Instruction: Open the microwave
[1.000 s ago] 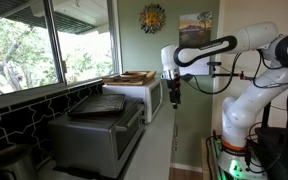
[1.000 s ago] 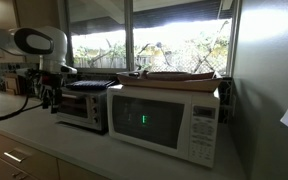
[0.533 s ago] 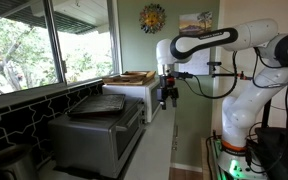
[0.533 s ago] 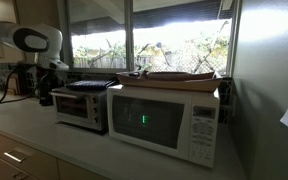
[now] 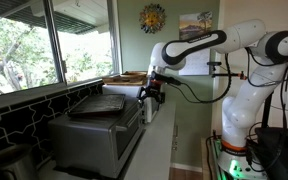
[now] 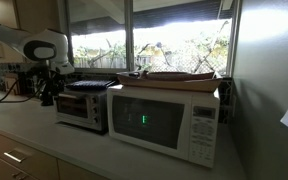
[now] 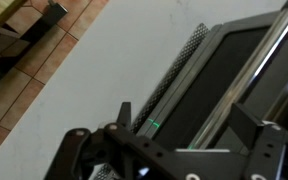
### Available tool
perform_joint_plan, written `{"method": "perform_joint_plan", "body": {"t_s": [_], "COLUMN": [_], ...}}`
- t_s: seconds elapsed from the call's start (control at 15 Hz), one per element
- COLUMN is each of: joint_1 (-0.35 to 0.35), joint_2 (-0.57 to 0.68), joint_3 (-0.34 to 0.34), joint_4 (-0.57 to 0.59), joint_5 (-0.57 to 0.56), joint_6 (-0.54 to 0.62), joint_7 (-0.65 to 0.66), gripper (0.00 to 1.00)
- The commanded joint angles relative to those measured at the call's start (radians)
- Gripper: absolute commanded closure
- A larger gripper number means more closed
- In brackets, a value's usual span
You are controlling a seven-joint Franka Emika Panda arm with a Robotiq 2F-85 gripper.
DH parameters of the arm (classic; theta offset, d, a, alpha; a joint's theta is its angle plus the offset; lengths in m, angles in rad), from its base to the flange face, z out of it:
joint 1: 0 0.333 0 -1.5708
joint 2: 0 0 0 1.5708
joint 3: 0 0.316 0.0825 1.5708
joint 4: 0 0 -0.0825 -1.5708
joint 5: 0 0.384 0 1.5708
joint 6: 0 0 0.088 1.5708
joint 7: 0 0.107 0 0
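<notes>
Wrist view: toaster oven (image 7: 229,75) just ahead of the pincer (image 7: 182,118).

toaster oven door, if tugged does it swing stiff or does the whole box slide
The toaster oven looks like a large metal box sitting flat on the counter, so probably heavy and unlikely to tip or slide much. Its door looks rigid, likely swinging as one stiff panel. The tray on top might rattle.

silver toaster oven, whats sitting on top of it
A flat dark tray lies on top of the silver toaster oven, covering much of it. Whatever is under the tray cannot be seen.
</notes>
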Motion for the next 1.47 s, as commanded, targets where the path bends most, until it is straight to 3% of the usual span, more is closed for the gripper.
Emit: {"method": "perform_joint_plan", "body": {"t_s": [0.0,0.2,0.4,0.8,1.4], "joint_1": [0.002,0.012,0.033,0.040,0.011], "joint_2": [0.049,0.086,0.100,0.062,0.052], "joint_3": [0.009,0.008,-0.003,-0.037,-0.052], "joint_4": [-0.020,-0.035,-0.048,-0.070,-0.106], "joint_5": [0.042,0.016,0.007,0.012,-0.082], "joint_6": [0.176,0.259,0.263,0.221,0.075], "joint_7": [0.129,0.213,0.228,0.225,0.254], "gripper": [0.00,0.00,0.00,0.00,0.00]}}
